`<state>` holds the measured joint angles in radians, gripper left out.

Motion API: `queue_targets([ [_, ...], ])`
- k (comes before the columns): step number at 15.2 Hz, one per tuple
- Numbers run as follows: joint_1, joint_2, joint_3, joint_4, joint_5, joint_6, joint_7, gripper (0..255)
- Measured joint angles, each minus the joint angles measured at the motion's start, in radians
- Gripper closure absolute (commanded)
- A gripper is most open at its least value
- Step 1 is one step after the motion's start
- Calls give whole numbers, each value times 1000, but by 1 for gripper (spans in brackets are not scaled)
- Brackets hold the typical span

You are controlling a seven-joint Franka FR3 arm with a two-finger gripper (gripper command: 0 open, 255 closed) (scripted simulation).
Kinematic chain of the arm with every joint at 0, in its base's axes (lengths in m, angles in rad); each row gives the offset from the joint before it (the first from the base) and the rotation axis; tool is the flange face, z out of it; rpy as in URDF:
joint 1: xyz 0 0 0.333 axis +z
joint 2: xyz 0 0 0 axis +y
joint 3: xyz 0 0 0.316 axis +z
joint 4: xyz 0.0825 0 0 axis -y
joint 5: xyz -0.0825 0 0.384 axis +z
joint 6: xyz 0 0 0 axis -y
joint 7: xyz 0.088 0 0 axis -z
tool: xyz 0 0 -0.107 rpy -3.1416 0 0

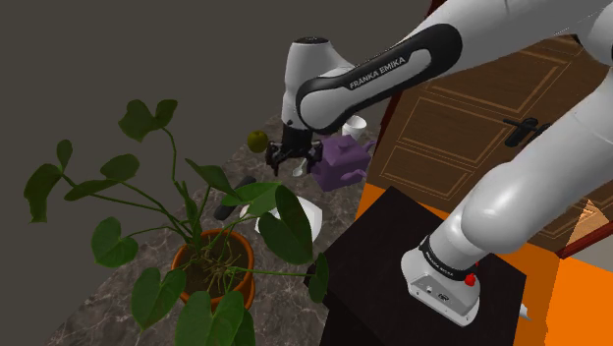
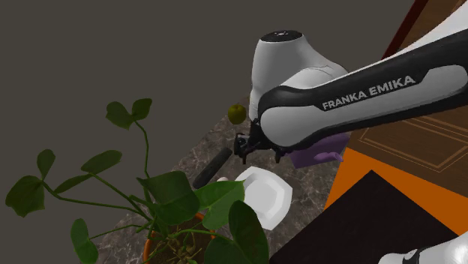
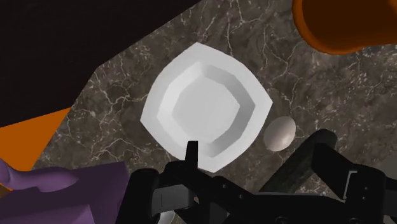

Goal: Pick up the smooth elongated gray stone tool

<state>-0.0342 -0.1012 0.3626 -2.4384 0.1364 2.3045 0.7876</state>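
Observation:
The stone tool is a dark grey, smooth, elongated piece lying flat on the marbled surface, beside the white plate. In the wrist view a smooth, pale grey egg-shaped object lies next to the plate, fully in view and separate from the stone tool. My black gripper hangs above the surface near the plate's edge. It is open, with nothing between its fingers, and touches nothing.
A potted plant in an orange pot spreads large leaves over the near surface. A purple object sits close behind the gripper, and a green fruit lies farther back. The dark stand and a brown door are in the shoulder view's right half.

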Motion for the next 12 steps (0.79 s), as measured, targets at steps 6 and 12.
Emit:
queue_targets([
  [6,22,276,8,161,-147,105,282,0],
  [12,89,518,-63,340,-257,158,503,0],
])
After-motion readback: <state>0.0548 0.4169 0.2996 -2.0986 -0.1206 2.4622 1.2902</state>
